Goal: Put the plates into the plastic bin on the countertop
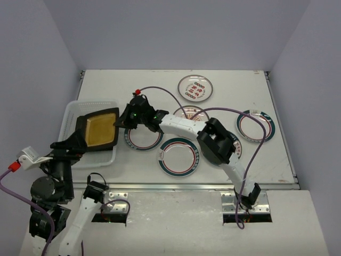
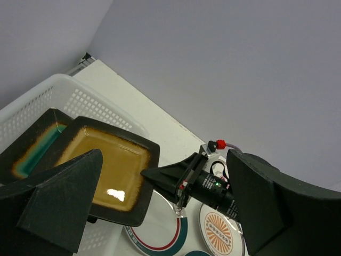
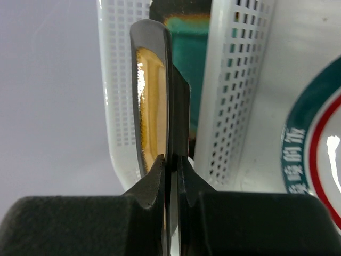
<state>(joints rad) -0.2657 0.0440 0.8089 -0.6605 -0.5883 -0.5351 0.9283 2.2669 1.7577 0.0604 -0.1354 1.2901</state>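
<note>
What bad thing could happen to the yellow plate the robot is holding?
The right gripper pinches the amber plate by just one rim edge, so it might slip and drop. It hangs over the teal plate already in the plastic bin, so the two could clack or chip. The open left gripper sits close and could bump it.

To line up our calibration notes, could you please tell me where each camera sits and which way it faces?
Top external: above and behind the bases, looking down on the countertop; both arms show.
Left wrist: close beside the bin, facing across it toward the right arm; its own open jaws frame the view.
Right wrist: looking along its own shut jaws, which pinch the edge of the amber plate over the bin.
Shared: all three show the amber plate and the bin.
</note>
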